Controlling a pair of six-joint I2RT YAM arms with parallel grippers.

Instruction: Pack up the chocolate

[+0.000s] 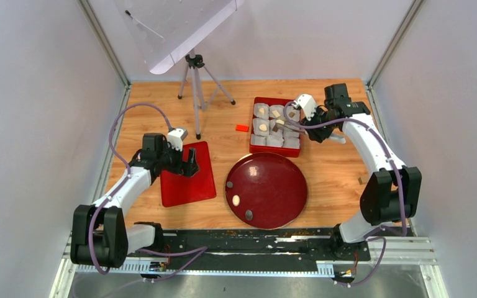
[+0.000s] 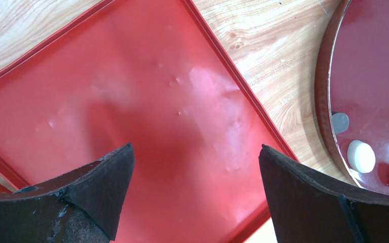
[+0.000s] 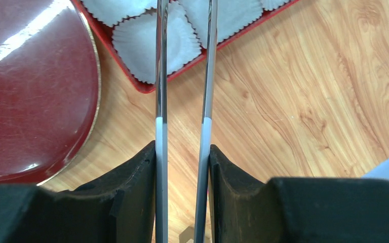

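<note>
Chocolate (image 1: 236, 200) lies on plate (image 1: 279, 180), apart from right claw (image 3: 182, 148) gripping tweezers (image 3: 160, 101); left claw (image 2: 196, 148) wide.

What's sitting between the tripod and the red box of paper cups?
A small orange-red block lies there, nearer the red box than the tripod; only the top view shows it.

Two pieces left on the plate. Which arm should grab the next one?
Right, probably. The right gripper is shut on the tongs, tips over the box beside the plate. The left gripper is open and empty above the lid; its wide fingers look clumsy for such small pieces.
</note>
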